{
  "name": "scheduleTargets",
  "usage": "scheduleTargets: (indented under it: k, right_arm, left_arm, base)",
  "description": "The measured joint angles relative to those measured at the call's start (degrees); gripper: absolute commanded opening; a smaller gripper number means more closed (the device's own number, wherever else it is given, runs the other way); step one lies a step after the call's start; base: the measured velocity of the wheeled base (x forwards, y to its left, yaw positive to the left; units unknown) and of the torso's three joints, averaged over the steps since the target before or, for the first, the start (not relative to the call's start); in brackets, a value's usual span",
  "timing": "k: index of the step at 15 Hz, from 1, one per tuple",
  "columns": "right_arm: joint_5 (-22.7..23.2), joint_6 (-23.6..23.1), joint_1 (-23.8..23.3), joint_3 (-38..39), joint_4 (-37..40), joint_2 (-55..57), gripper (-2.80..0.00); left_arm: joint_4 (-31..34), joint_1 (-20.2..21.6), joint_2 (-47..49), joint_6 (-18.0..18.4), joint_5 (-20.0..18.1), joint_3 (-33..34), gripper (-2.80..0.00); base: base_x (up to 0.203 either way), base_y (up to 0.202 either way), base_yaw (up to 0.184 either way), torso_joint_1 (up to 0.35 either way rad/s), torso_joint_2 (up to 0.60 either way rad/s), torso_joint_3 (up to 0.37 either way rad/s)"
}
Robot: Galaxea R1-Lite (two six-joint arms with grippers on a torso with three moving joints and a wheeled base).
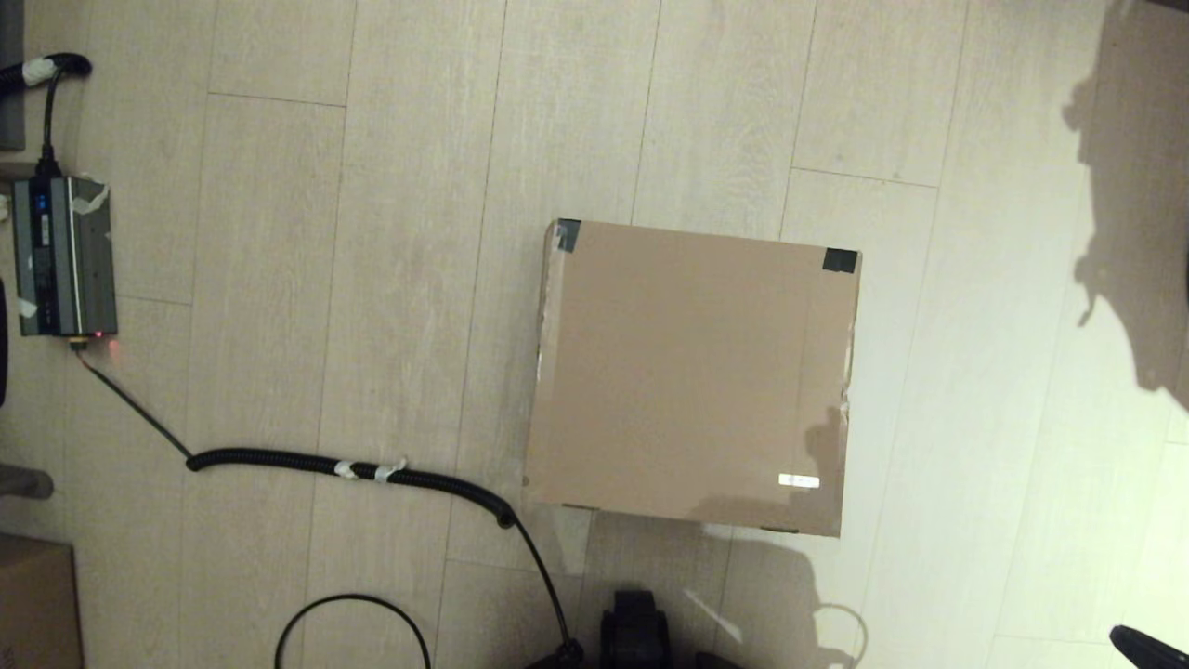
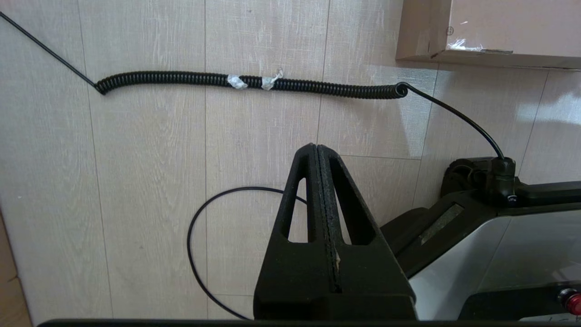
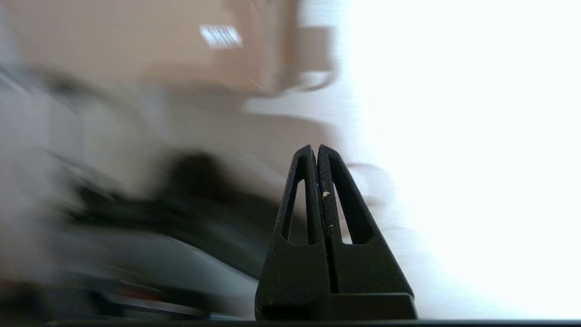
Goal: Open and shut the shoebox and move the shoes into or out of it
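The large plain brown cardboard shoebox (image 1: pixel 692 376) sits on the pale wood-plank floor (image 1: pixel 372 279), lid flat down — black tape patches at its far corners. The left gripper (image 2: pixel 316 146) hangs high above the floor near a coiled black cable (image 2: pixel 249 84), fingers pressed together; the right gripper (image 3: pixel 316 146) is likewise closed on nothing.

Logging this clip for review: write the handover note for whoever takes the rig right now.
Left gripper: shut, empty, high by the robot's base, above the coiled cable.
Right gripper: shut, empty, off the shoebox's near right corner.
Shoebox: on the floor ahead, lid flat and closed, white label near the front right.
Shoes: not visible.
Done: nothing evident.
Left: open the lid, move the shoes, close it.
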Motion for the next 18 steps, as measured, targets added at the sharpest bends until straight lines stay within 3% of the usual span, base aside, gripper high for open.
scheduleTargets:
  k: [3, 5, 6, 11, 18]
  right_arm:
    - [-8.16, -14.48, 3.1, 2.21, 6.48, -10.69, -2.8]
    - [-17.23, -17.33, 4.18, 3.2, 10.57, -13.68, -2.8]
    - [-19.23, -16.42, 4.45, 3.46, 10.86, -14.47, -2.8]
    - [-19.89, -7.36, 7.27, 3.71, 14.1, -18.26, -2.8]
    - [-18.72, -10.4, 9.18, 3.79, 14.79, -30.61, -2.8]
  left_arm:
    - [0.02, 0.0, 0.02, -0.83, 0.02, -0.02, -2.8]
    - [0.02, 0.0, 0.02, -1.07, 0.04, -0.04, -2.8]
    - [0.02, 0.0, 0.02, -1.12, 0.06, -0.04, -2.8]
    - [0.01, 0.0, 0.04, -1.12, 0.04, -0.04, -2.8]
    - [0.02, 0.0, 0.11, -1.12, 0.06, -0.04, -2.8]
  base:
    - [0.0, 0.0, 0.0, 0.0, 0.0, 0.0]
    - [0.0, 0.0, 0.0, 0.0, 0.0, 0.0]
    - [0.0, 0.0, 0.0, 0.0, 0.0, 0.0]
    - [0.0, 0.0, 0.0, 0.0, 0.0, 0.0]
    - [0.0, 0.0, 0.0, 0.0, 0.0, 0.0]
